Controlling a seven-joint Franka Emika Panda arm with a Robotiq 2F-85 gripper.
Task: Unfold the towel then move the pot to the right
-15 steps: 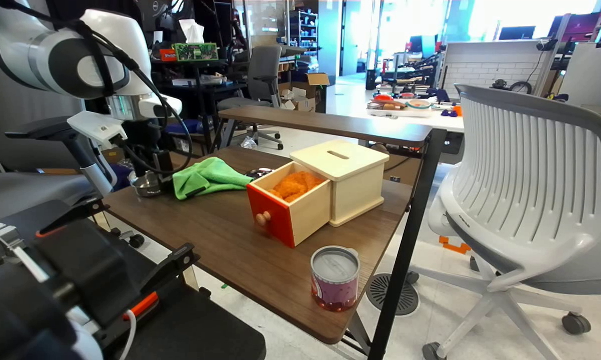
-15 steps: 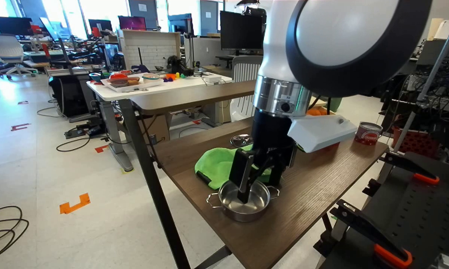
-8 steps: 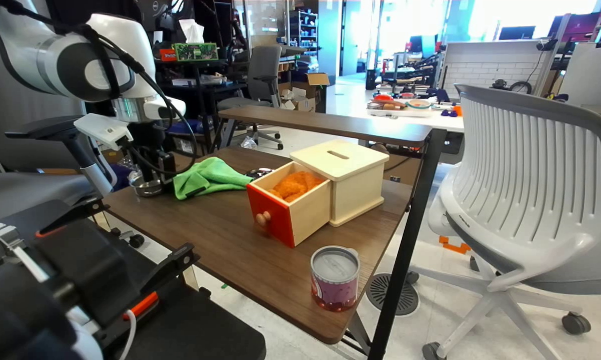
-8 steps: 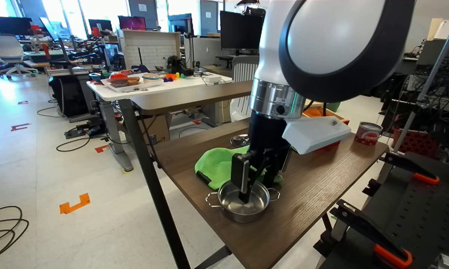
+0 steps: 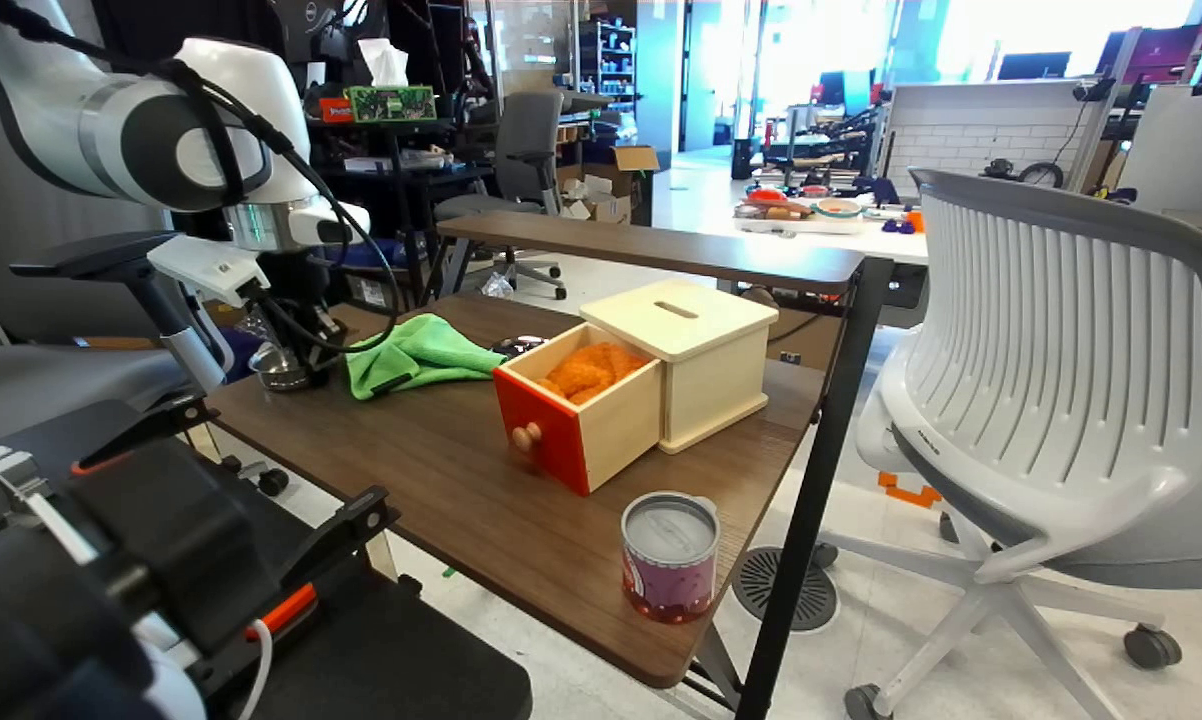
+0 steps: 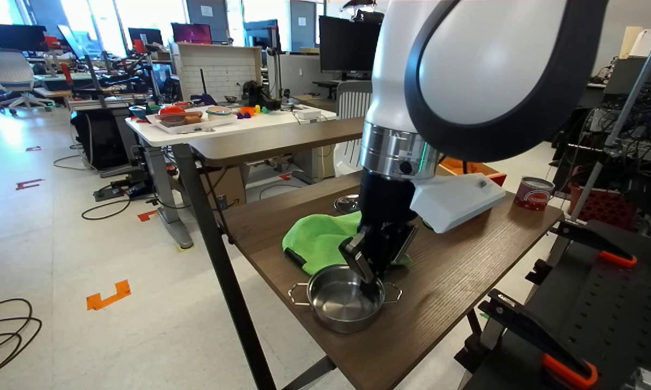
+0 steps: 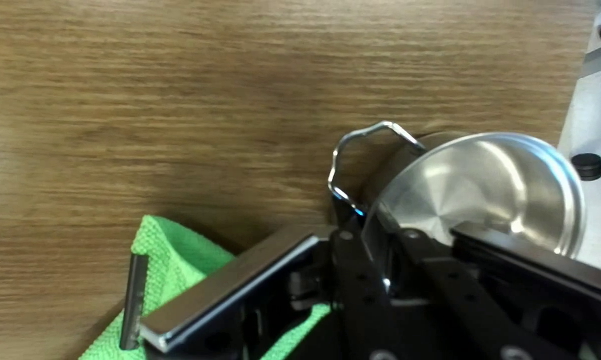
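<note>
The steel pot (image 6: 333, 311) stands on the brown table close to its edge. My gripper (image 6: 368, 287) reaches down at the pot's towel-facing side, one finger inside and one outside. In the wrist view, the rim of the pot (image 7: 460, 185) runs between the fingertips of my gripper (image 7: 368, 220), which have come together on its wall. One looped handle lies just beside the outer finger. A green towel (image 6: 316, 238) lies bunched on the table behind the pot, partly hidden by the gripper; the same towel (image 5: 423, 355) shows a dark strip at its edge.
A wooden box (image 5: 706, 330) with its red-fronted drawer (image 5: 551, 435) pulled out holds an orange cloth (image 5: 591, 370). A lidded tin can (image 5: 669, 560) stands near the table corner. A shiny round lid (image 6: 347, 203) lies behind the towel. A raised shelf (image 5: 651, 245) runs along the table.
The gripper's fingers have drawn together from wide apart onto the pot wall. The pot has shifted slightly away from the towel, towards the table's edge. The towel looks unmoved.
</note>
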